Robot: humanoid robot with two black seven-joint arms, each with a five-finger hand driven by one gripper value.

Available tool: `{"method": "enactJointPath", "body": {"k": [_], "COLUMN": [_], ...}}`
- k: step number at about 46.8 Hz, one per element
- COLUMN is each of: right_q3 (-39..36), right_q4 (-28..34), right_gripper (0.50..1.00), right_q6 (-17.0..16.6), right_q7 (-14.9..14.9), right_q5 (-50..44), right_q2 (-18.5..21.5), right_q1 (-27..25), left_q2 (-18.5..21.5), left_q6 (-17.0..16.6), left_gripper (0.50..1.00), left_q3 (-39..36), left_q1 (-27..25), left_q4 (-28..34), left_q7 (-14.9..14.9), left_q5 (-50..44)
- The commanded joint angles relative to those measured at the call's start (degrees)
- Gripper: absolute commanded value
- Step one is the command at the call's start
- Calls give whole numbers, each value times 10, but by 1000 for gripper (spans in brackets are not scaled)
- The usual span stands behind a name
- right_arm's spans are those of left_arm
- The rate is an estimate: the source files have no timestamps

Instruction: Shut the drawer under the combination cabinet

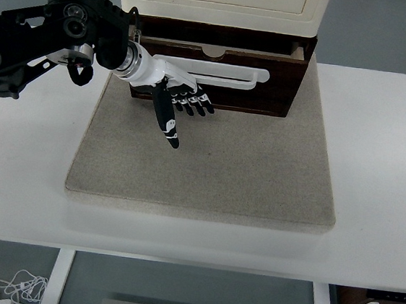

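**Q:** Left hand (181, 100) first, what do we log?

**A:** We log it flat and holding nothing: fingers (199, 106) stretched out side by side, thumb hanging down toward 6 o'clock over the mat (208, 167). Back of the hand lies against the front of the drawer (218, 77), just under the white handle (222, 73). The black arm comes in from 9 o'clock.

**Q:** And the drawer, where and how does it look?

**A:** We see it at 12 o'clock on the table (376, 163), at the bottom of the cream cabinet (220, 0). Dark brown wood front, long white bar handle running sideways across it, rounded at its right end. Only a thin strip of pale wood inside shows along the top, with a small curved notch in the middle of the front panel's upper edge. So we call it almost shut, sticking out just a little from the dark brown base. We can't tell whether it sits fully flush.

**Q:** What's under it?

**A:** We note a grey-beige felt mat, square-ish, lying on the white table; the cabinet stands on its far edge.

**Q:** Anything else?

**A:** We spot white cables (0, 287) on the floor at 7 o'clock, below the table's near edge.
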State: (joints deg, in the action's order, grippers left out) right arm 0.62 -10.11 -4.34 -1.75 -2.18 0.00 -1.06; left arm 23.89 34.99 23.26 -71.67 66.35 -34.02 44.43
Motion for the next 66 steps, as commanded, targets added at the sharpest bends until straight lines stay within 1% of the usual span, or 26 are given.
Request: {"method": "enactJointPath", "body": {"k": [1, 9, 21, 44, 53, 66], "right_q3": [0, 0, 0, 0, 0, 0], "right_q4": [0, 0, 0, 0, 0, 0], "right_gripper": [952, 952, 952, 952, 952, 952], "right_q6": [0, 0, 0, 0, 0, 0], "right_q7": [0, 0, 0, 0, 0, 0], "right_q5": [0, 0, 0, 0, 1, 0], "right_q2": [0, 0, 0, 0, 0, 0], "right_q1": [0, 0, 0, 0, 0, 0], "left_q2": [-3, -11, -12, -11, -11, -11], "left_q6": [0, 0, 0, 0, 0, 0], "left_gripper": [1000, 1000, 1000, 1000, 1000, 1000], "left_q3": [5, 9, 19, 28, 29, 30], "left_q1": [-5, -8, -12, -11, -11, -11], "left_q4": [-7, -25, -43, -52, -67, -69], "left_q7": [0, 1, 2, 8, 8, 8], "left_q5": [0, 1, 1, 15, 17, 19]}}
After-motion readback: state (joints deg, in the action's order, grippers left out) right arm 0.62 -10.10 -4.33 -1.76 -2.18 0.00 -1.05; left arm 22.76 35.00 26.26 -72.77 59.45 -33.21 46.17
